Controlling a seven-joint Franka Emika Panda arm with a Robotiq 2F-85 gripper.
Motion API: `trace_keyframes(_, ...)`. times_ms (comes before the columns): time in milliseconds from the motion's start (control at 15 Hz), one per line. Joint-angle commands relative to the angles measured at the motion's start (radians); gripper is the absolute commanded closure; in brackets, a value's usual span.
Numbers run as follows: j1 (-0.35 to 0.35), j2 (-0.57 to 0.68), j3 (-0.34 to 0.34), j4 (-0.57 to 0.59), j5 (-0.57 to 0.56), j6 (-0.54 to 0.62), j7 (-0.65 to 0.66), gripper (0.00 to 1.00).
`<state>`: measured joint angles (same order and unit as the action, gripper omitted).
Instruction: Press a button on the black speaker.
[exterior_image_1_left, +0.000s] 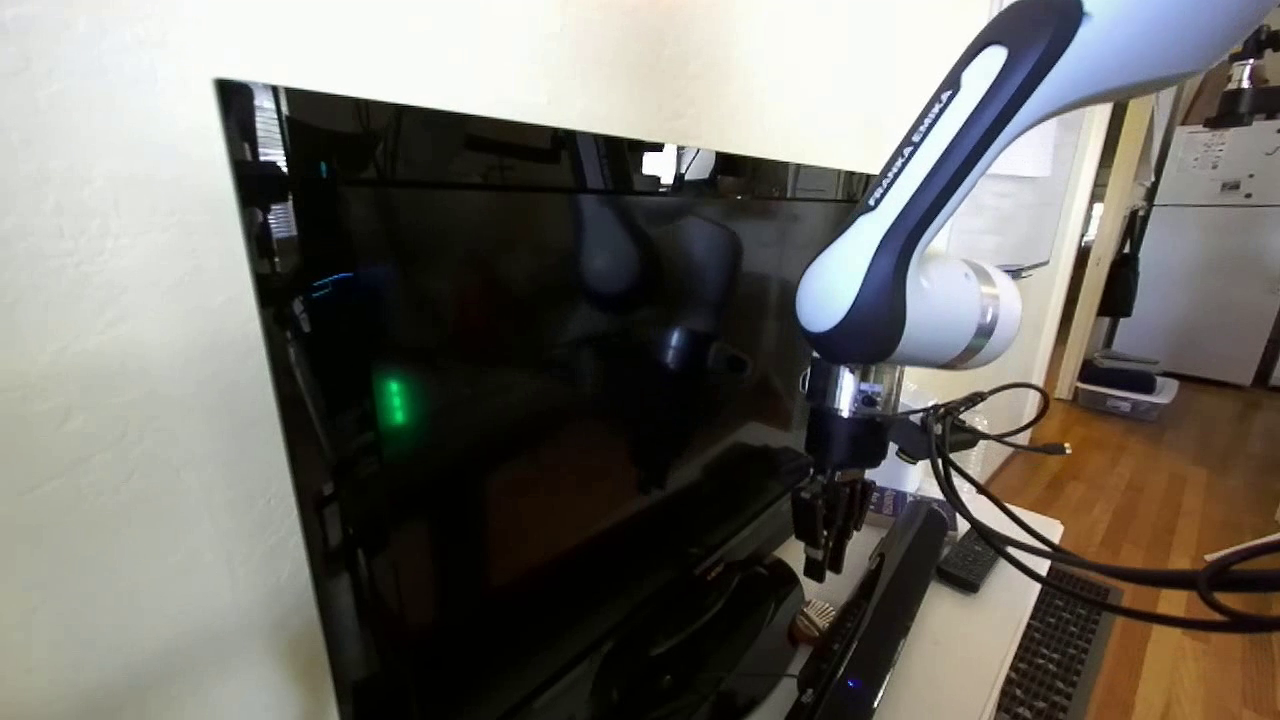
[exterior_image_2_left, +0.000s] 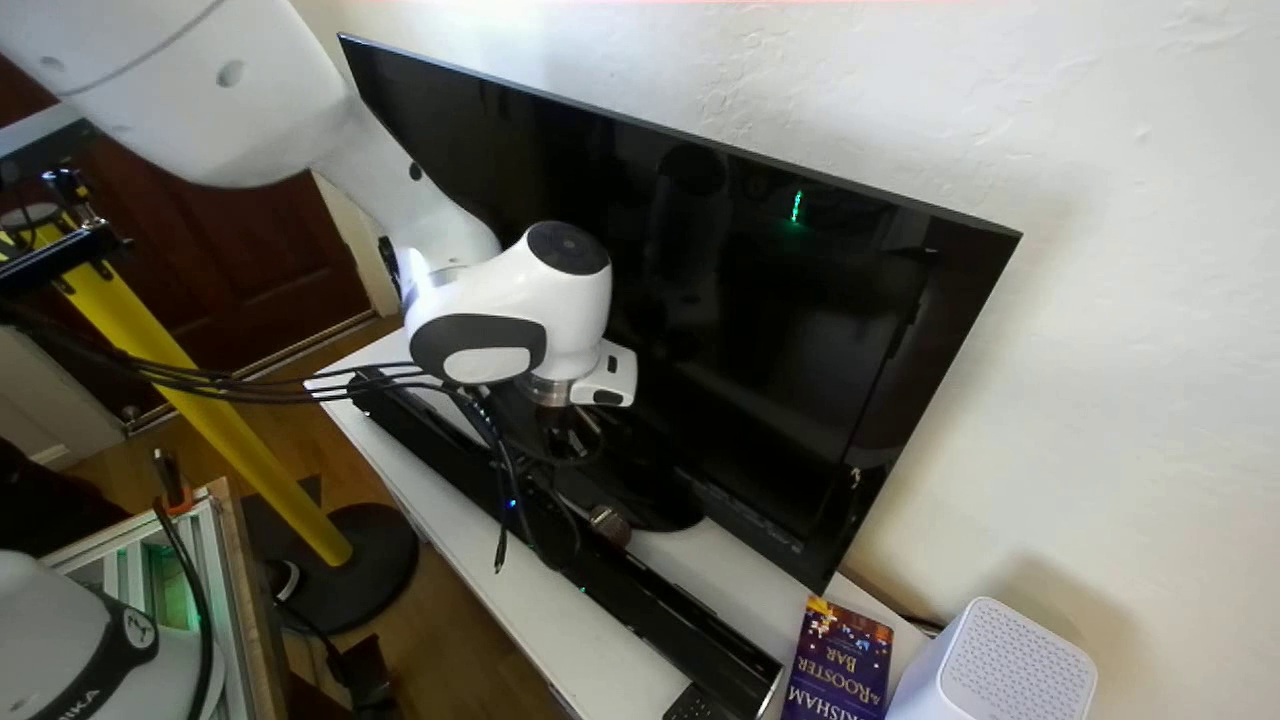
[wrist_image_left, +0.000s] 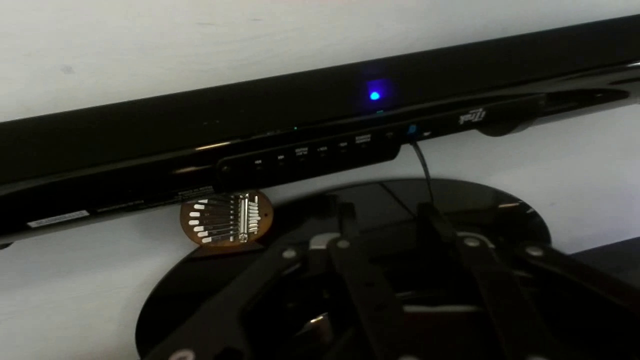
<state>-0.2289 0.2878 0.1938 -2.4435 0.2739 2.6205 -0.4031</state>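
The black speaker is a long low bar, seen in both exterior views (exterior_image_1_left: 893, 605) (exterior_image_2_left: 690, 640) and across the wrist view (wrist_image_left: 150, 132). A blue light glows on it. The wrist view shows a row of small labelled buttons (wrist_image_left: 310, 161) along its edge, with a thin cable plugged in beside them. My gripper (exterior_image_1_left: 832, 545) points down between the speaker and the big screen. In the wrist view, its fingertips (wrist_image_left: 389, 212) are apart with nothing between them, over the screen's glossy base and apart from the speaker. In an exterior view, cables and the arm mostly hide the fingers.
The large black screen (exterior_image_1_left: 550, 400) (exterior_image_2_left: 760, 300) stands close behind the gripper on its round base (wrist_image_left: 480, 200). A small wooden thumb piano (wrist_image_left: 227, 220) lies beside the speaker. A remote (exterior_image_1_left: 968, 560), a book (exterior_image_2_left: 840, 665) and a white box (exterior_image_2_left: 1015, 660) are nearby. Loose cables (exterior_image_1_left: 945, 470) hang from the wrist.
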Motion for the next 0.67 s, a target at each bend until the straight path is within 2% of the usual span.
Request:
trace_keyframes(0,0.024,-0.235,-0.030,-0.094,0.048,-0.137,-0.005,0.32)
trace_keyframes(200,0.063,-0.405,-0.096,-0.135,0.045,-0.270,-0.019,0.10)
trace_keyframes(333,0.088,-0.511,-0.152,-0.152,0.030,-0.333,-0.005,0.00)
trace_keyframes(600,0.147,-0.678,-0.255,-0.165,0.051,-0.441,-0.040,0.00)
